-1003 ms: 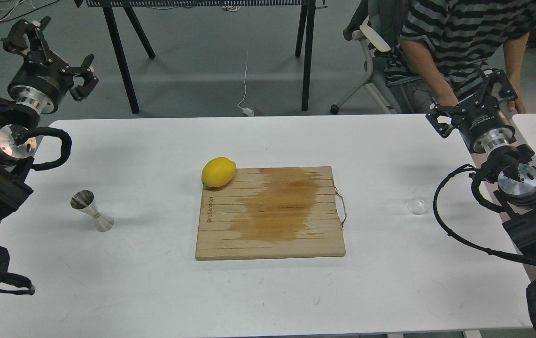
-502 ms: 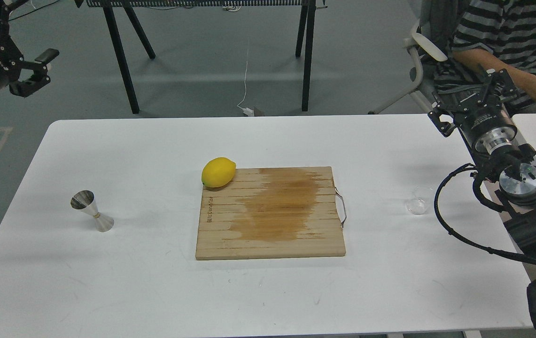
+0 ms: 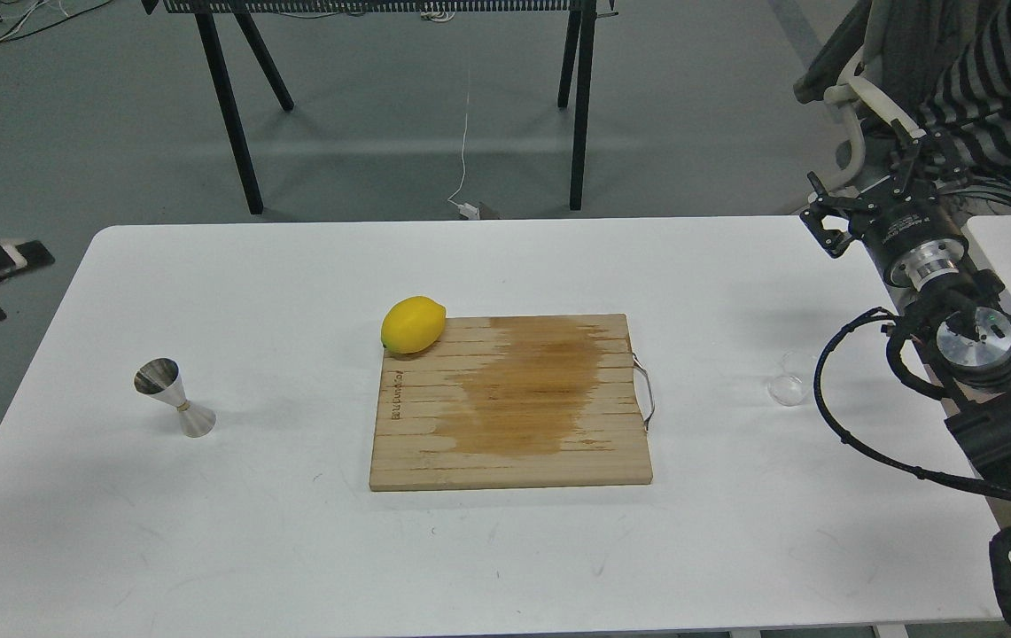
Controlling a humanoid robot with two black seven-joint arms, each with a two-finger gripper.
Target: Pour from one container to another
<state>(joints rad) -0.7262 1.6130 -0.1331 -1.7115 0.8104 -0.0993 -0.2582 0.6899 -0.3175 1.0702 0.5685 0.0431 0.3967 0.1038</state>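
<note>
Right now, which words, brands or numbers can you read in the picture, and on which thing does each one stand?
Wooden cutting board: a dark mark burned along its left edge, letters too small to read.
Right gripper: white printing on its black body, too blurred to read.
Metal jigger, lemon, glass cup: no text visible.

Clear glass cup [image 3: 789, 387] stands upright at table's right; steel jigger [image 3: 174, 399] upright at far left.
</note>
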